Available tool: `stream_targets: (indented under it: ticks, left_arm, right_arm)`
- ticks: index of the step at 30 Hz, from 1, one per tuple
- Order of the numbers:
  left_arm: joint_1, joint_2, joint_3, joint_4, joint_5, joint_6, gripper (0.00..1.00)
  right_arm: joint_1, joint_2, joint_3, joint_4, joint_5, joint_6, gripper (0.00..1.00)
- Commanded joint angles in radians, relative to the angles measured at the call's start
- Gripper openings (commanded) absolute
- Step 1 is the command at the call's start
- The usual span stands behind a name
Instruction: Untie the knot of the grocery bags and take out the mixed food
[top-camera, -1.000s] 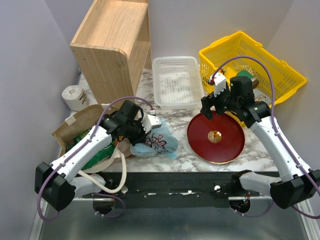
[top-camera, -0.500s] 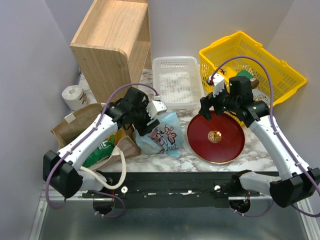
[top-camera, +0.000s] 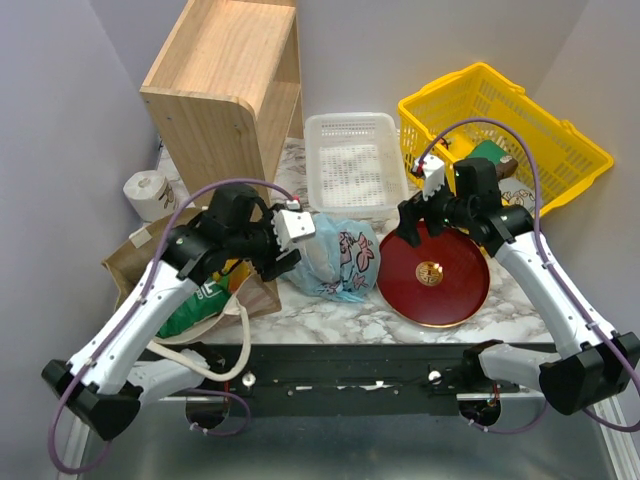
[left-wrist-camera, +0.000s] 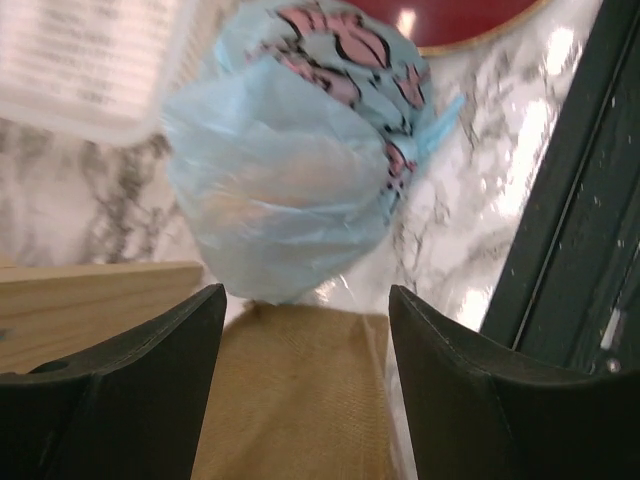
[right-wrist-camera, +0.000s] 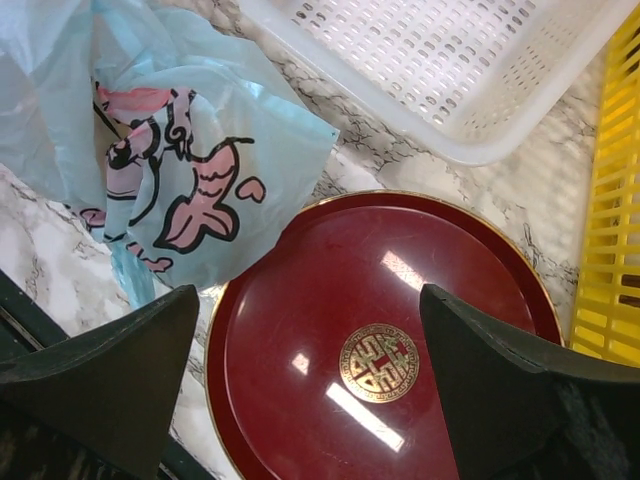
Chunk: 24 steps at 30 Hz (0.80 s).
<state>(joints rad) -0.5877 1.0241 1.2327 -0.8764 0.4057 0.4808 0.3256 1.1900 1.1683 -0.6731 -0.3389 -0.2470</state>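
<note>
The light blue plastic bag (top-camera: 338, 262) with pink and black print lies bulging on the marble, its edge against the red plate (top-camera: 432, 272). My left gripper (top-camera: 292, 245) stands open just left of it, with nothing between its fingers (left-wrist-camera: 120, 390). In the left wrist view the blue plastic bag (left-wrist-camera: 290, 170) is ahead of the jaws and the brown paper bag (left-wrist-camera: 290, 400) is under them. That brown paper bag (top-camera: 145, 258) holds green packets (top-camera: 195, 305). I cannot make out the knot. My right gripper (top-camera: 415, 225) hangs open over the plate (right-wrist-camera: 390, 340).
A white perforated tray (top-camera: 350, 165) sits behind the blue bag, and a yellow basket (top-camera: 500, 130) with goods is at the back right. A wooden shelf (top-camera: 225, 90) and a paper roll (top-camera: 148, 195) stand at the back left. A dark rail (top-camera: 340, 365) runs along the near edge.
My left gripper opened and let go of the blue bag, then rose. The bag now lies further right, against the red plate. The right arm barely moved.
</note>
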Motion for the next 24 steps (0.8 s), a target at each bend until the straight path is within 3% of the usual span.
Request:
stream_targets:
  ticks: [1, 10, 17, 18, 24]
  left_arm:
    - [-0.015, 0.077, -0.082, -0.134, 0.016, 0.127, 0.74]
    - [-0.003, 0.071, -0.303, -0.114, -0.306, 0.238, 0.68]
    - [0.181, -0.119, -0.515, -0.161, -0.476, 0.448, 0.71]
    - [0.251, -0.146, -0.527, -0.156, -0.496, 0.506, 0.7]
    - [0.426, -0.156, -0.524, -0.078, -0.496, 0.651, 0.7]
  right_arm:
    - [-0.003, 0.01, 0.01, 0.014, -0.034, 0.014, 1.0]
    - [-0.005, 0.023, 0.013, 0.001, -0.038, 0.008, 1.0]
    - [-0.003, 0.052, 0.024, 0.001, -0.067, -0.011, 1.0]
    - [-0.003, 0.062, 0.033, 0.0, -0.072, -0.012, 1.0]
    - [-0.003, 0.092, 0.054, -0.009, -0.098, -0.012, 1.0]
